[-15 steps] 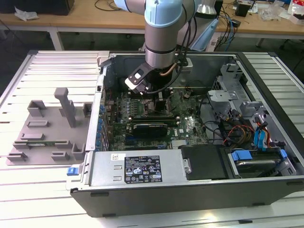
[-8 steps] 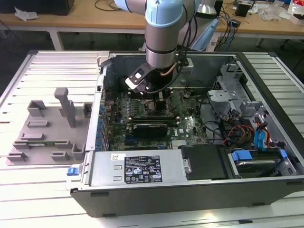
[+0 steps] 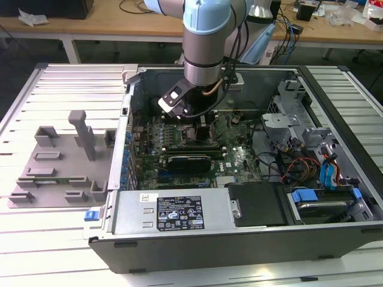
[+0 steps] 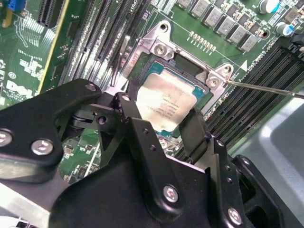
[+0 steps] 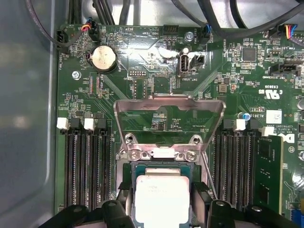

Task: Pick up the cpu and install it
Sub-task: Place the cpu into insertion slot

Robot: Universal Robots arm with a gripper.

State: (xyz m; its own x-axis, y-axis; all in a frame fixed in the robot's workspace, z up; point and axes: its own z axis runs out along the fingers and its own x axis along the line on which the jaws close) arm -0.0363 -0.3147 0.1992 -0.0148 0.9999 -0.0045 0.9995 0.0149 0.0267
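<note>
Two things matter most for seating the cpu [image 5: 161, 195], I judge: keep it level and square to the socket [image 4: 186, 64], and lower it without scraping. The end effector [image 4: 164, 116] has its fingers [image 4: 132, 114] narrowed onto the chip's opposite edges, pinching it at the socket beside the hinged-open load plate [image 5: 168, 100]. Whether it is fully seated I cannot tell.

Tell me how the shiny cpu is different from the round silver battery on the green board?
The cpu is square, while the battery is round. The cpu is pinched between the fingers of the gripper, while the battery sits by itself with nothing touching it. The cpu has a bright silver shine, while the battery looks duller. Both are flat and silvery, over the same green board.
</note>
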